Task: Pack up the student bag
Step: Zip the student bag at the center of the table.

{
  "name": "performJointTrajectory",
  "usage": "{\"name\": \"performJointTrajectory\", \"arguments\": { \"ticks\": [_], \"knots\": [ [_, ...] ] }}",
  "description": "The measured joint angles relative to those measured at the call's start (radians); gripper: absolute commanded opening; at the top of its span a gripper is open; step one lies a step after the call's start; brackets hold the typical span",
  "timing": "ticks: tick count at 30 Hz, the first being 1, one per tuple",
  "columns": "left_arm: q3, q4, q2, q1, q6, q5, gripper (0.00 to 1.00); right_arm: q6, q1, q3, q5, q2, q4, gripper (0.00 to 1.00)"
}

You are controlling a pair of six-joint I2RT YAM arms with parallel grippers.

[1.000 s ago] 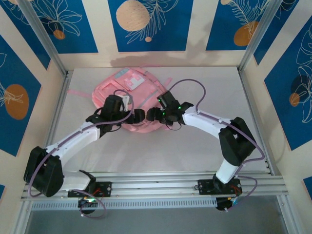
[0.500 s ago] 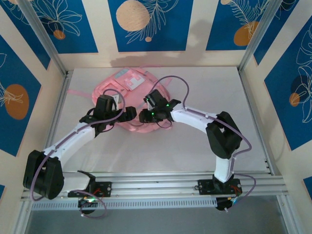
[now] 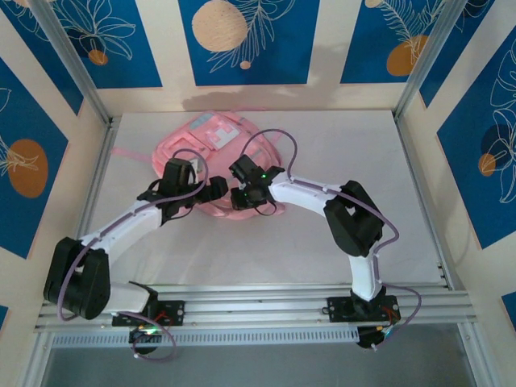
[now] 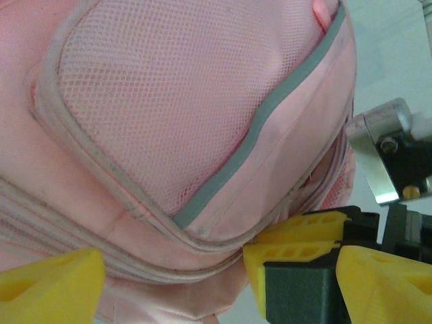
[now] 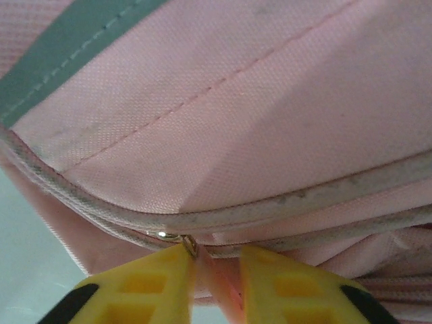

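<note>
A robot lab test cell: a white tabletop (image 3: 347, 153) fenced by aluminium posts (image 3: 76, 64) and a slotted base rail (image 3: 258, 310), blue-and-cream printed backdrop panels (image 3: 274, 48), and cabled robot arms (image 3: 306, 192).

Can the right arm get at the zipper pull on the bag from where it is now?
Probably yes: the right gripper is at the seam of the bag, and the pink zipper pull sits between its jaws, seemingly pinched, with nothing in the way.
</note>
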Motion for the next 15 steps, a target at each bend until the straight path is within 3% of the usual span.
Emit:
{"name": "performJointTrajectory", "arguments": {
  "ticks": [3,7,9,11,12,15],
  "knots": [
    [0.000,0.035,0.046,0.002,-0.025,-0.001,0.88,-0.023,0.014,0.013,0.043,0.008,-0.019,0.00],
    [0.004,0.076,0.117,0.002,-0.059,-0.007,0.82,-0.034,0.017,0.014,0.053,0.008,-0.022,0.00],
    [0.009,0.089,0.149,0.000,-0.063,-0.013,0.64,-0.040,0.016,0.013,0.044,0.008,-0.020,0.00],
    [0.010,0.103,0.174,-0.001,-0.062,-0.027,0.20,-0.048,0.016,0.008,0.034,0.008,-0.012,0.00],
    [0.010,0.107,0.183,-0.001,-0.061,-0.038,0.03,-0.058,0.015,0.003,0.034,0.008,-0.008,0.00],
    [0.009,0.114,0.201,-0.001,-0.058,-0.043,0.00,-0.107,0.008,-0.006,0.056,0.004,-0.006,0.00]
  ]
}}
